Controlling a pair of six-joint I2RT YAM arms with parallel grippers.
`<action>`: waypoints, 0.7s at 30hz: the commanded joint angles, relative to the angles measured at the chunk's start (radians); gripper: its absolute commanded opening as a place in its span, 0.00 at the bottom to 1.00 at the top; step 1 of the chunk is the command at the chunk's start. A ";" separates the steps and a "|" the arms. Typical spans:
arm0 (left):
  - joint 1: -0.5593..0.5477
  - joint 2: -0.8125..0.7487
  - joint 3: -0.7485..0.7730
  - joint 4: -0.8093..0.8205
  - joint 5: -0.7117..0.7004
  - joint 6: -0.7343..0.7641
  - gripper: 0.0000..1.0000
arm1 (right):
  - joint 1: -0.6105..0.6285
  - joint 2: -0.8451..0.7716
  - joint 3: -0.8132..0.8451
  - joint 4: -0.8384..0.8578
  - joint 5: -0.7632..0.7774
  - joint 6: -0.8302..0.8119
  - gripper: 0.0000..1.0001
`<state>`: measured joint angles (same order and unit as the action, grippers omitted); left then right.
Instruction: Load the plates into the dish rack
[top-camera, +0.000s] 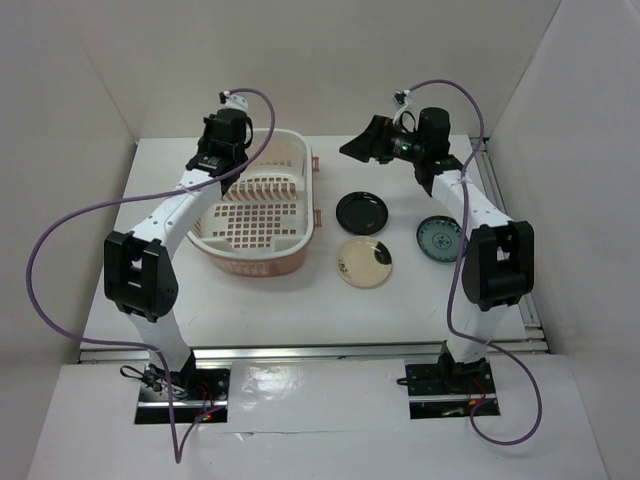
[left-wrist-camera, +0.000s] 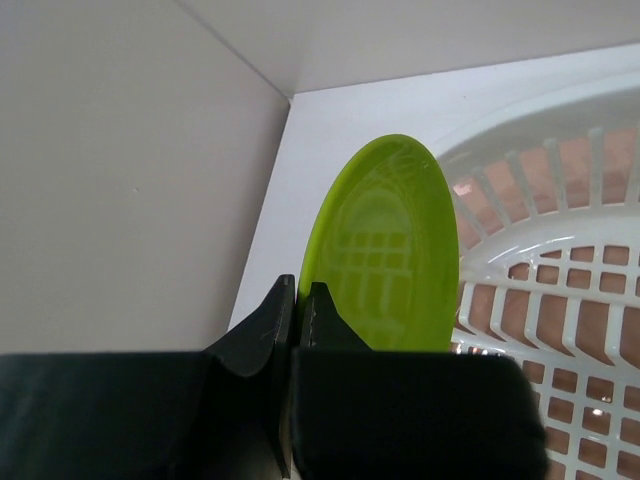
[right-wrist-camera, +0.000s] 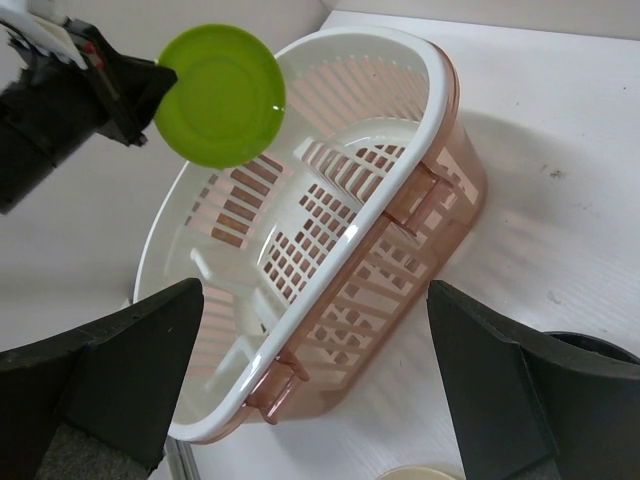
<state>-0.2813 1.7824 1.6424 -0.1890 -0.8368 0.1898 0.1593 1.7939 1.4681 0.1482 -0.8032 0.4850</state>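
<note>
My left gripper (left-wrist-camera: 300, 296) is shut on the edge of the lime green plate (left-wrist-camera: 385, 250) and holds it on edge above the far left rim of the dish rack (left-wrist-camera: 560, 110). The right wrist view shows this plate (right-wrist-camera: 220, 95) in the air over the rack's rim (right-wrist-camera: 400, 70). In the top view the left gripper (top-camera: 225, 135) hides the green plate. My right gripper (top-camera: 358, 145) is open and empty, raised to the right of the rack (top-camera: 300, 245). The black plate (top-camera: 362, 211), the cream plate (top-camera: 364, 262) and the teal plate (top-camera: 441, 239) lie flat on the table.
The rack has a row of upright dividers (top-camera: 262, 188) and salmon side handles (right-wrist-camera: 410, 195). White walls close in the table on the left, back and right. The right arm's forearm (top-camera: 470, 205) passes over the teal plate's side.
</note>
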 joint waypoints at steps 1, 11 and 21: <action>-0.004 -0.018 -0.064 0.156 0.028 0.075 0.00 | 0.005 0.009 0.047 0.034 -0.027 0.001 1.00; 0.014 -0.057 -0.200 0.258 0.079 0.071 0.00 | 0.005 0.044 0.077 0.044 -0.036 0.021 1.00; 0.024 -0.046 -0.188 0.246 0.116 0.042 0.00 | 0.005 0.044 0.067 0.025 -0.036 0.012 1.00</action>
<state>-0.2649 1.7641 1.4322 0.0006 -0.7330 0.2569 0.1593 1.8412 1.4925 0.1486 -0.8272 0.5037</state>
